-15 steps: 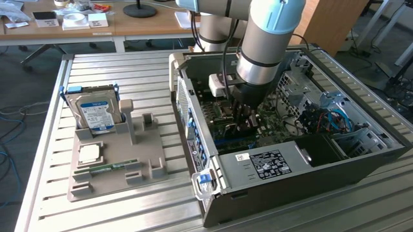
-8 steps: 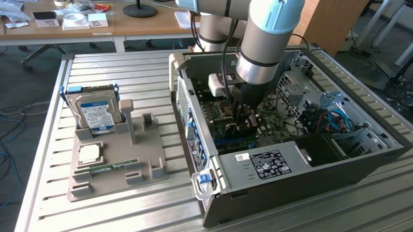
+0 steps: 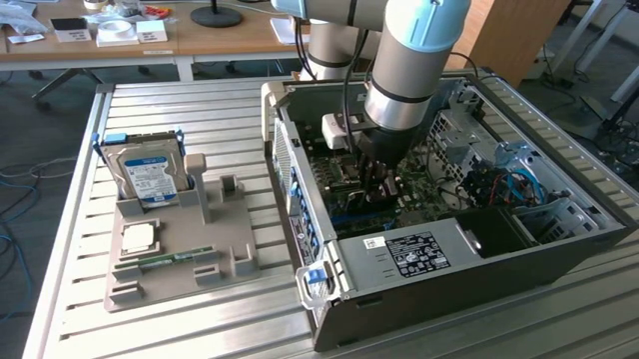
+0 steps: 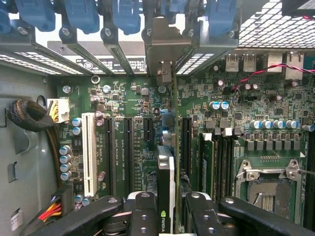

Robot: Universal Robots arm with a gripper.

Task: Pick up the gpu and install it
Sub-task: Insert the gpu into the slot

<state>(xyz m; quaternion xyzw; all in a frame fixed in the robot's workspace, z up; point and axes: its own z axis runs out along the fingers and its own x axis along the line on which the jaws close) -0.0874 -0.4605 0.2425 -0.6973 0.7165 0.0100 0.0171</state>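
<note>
The gripper, half closed, pinches the gpu edge-on directly beneath it, low over the motherboard inside the computer case, so I'd keep the card upright, aligned with the slot and its bracket meeting the rear opening, then press evenly.

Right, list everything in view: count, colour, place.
gpu: one, green board with dark face, held edge-on between the gripper's fingers above the motherboard slots.
computer case: one, black and grey, open, on the exterior view's right of the table.
motherboard: one, green, inside the case.
white slot: one, on the motherboard.
hard drive: one, silver with blue-white label, upright in the holder.
memory stick: one, green, on the holder.
holder: one, grey-beige, on the table.
table: one, slatted metal.
gripper: one, black, closed on the gpu.
</note>
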